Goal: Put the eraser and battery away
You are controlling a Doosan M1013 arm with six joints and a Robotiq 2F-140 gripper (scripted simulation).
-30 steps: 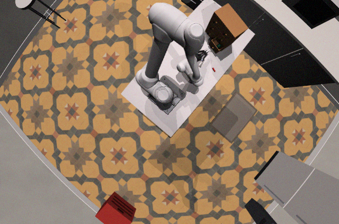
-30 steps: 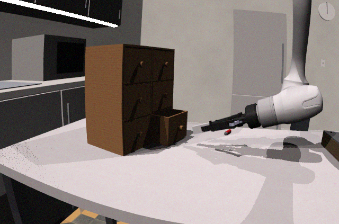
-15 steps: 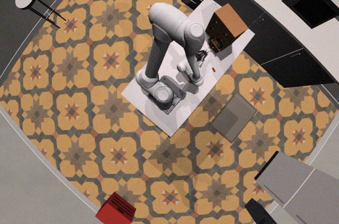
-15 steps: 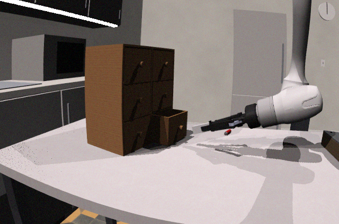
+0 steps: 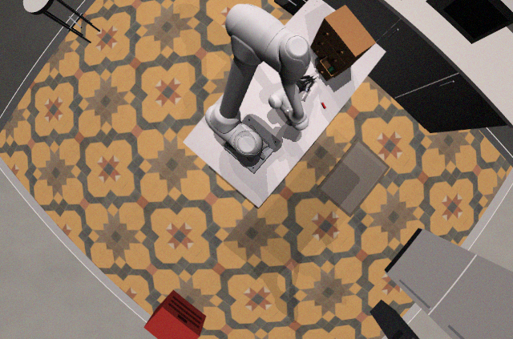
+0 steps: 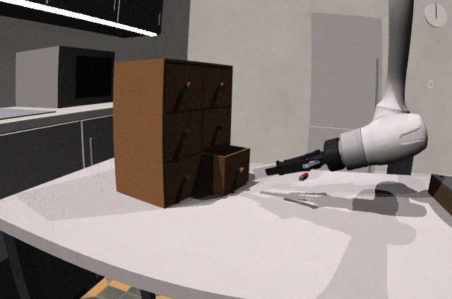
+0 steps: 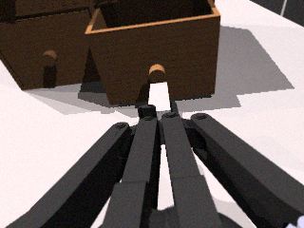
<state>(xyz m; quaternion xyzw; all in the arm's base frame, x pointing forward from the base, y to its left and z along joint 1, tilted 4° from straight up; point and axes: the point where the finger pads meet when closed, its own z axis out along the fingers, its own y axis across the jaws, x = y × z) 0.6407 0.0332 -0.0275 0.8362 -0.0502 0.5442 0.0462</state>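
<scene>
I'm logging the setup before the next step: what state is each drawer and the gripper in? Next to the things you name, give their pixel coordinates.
Bottom-right drawer [image 5: 327, 66] [image 6: 235, 173] [image 7: 163, 52]: pulled partly out.
Other five drawers: in, as far as the exterior view shows.
Gripper [image 5: 315, 76] [image 6: 268, 171] [image 7: 160, 96]: shut on nothing, in front of the open drawer, fingertips aimed toward its knob [image 6: 241, 169] [image 7: 157, 72].

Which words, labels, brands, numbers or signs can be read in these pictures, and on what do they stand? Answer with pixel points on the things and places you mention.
None can be read.
Wall clock [image 6: 435, 15]: a hand shows, but no legible numerals.
Red item on the table [image 5: 321, 106] [image 6: 304, 176]: too small to read any print.
Gripper [image 5: 313, 77] [image 6: 268, 171] [image 7: 160, 96]: no readable brand.
</scene>
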